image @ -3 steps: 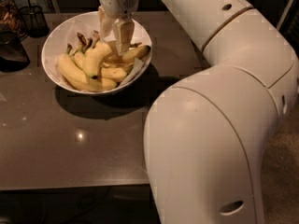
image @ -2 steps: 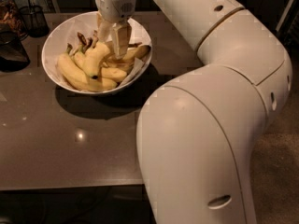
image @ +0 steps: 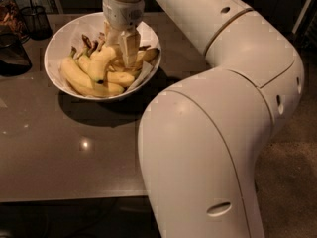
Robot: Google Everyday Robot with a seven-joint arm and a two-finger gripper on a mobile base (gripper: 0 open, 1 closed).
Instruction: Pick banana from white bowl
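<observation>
The white bowl (image: 57,43) stands at the table's back left and holds a pile of yellow bananas. The long curved banana (image: 101,63) with a black tip lies on top of the pile, left of centre, its upper end running up to the gripper. My gripper (image: 121,53) hangs straight down from the wrist into the middle of the bowl, touching the pile at the curved banana's upper end. The gripper hides the bananas behind it.
A dark wire-mesh cup (image: 35,19) stands behind the bowl at the back left, and a dark object (image: 12,53) lies at the left edge. My large white arm (image: 223,108) covers the right half of the grey table (image: 64,152).
The gripper has sunk a little deeper into the bowl. The arm's elbow has swung toward the left. The bananas lie as before.
</observation>
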